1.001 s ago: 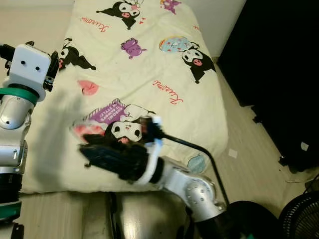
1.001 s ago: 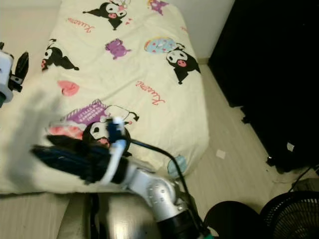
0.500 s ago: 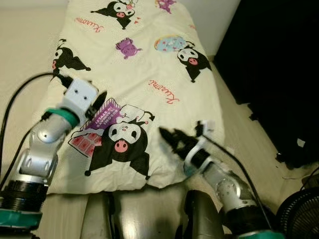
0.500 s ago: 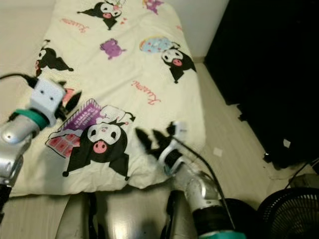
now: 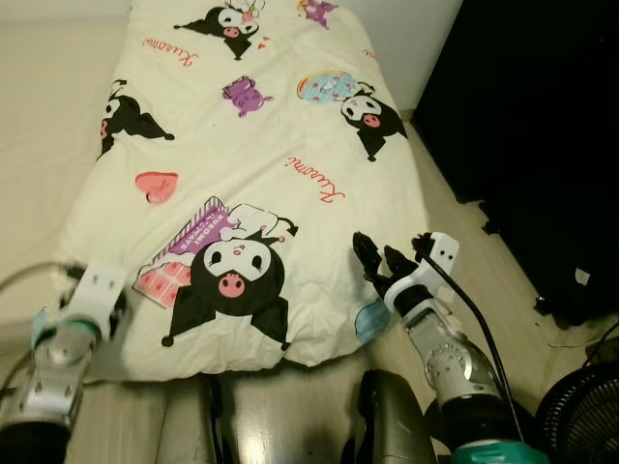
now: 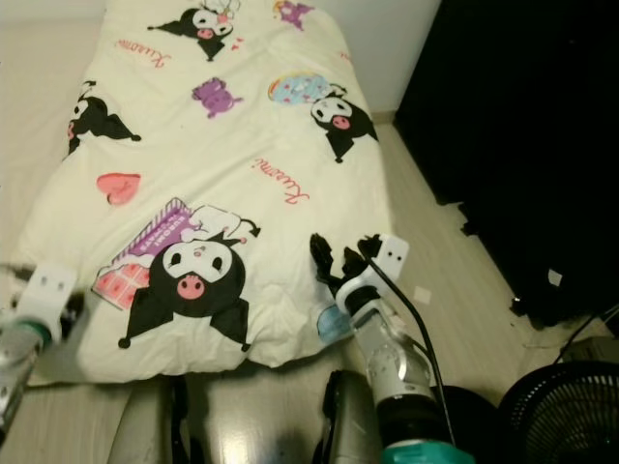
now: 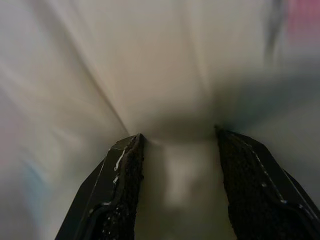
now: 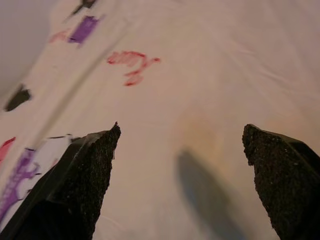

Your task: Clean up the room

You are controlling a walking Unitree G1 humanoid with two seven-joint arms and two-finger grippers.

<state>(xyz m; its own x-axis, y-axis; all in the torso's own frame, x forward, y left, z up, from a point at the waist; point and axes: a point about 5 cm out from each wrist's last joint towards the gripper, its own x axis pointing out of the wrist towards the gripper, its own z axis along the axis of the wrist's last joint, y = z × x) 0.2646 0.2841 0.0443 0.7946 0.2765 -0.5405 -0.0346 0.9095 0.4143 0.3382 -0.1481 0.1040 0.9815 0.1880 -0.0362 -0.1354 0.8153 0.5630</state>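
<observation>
- Cream cotton quilt printed with black cartoon characters (image 5: 261,164) lay spread flat, its near edge just ahead of the robot.
- At the quilt's near left corner sat the left gripper (image 5: 104,311); in its wrist view the fingers (image 7: 122,195) stood moderately apart with a fold of cream cloth rising between them, not yet pinched.
- At the near right corner the right gripper (image 5: 379,263) hovered over the cloth, fingers (image 8: 85,175) spread wide and holding nothing.
- Judged step: taking hold of the quilt's two near corners to straighten or fold it. The next move calls for the left gripper alone to close on cloth.
- Count: one quilt, two grippers.
- Beyond the right edge stood one dark cabinet (image 5: 542,126); one black fan (image 5: 585,425) sat on the floor.
</observation>
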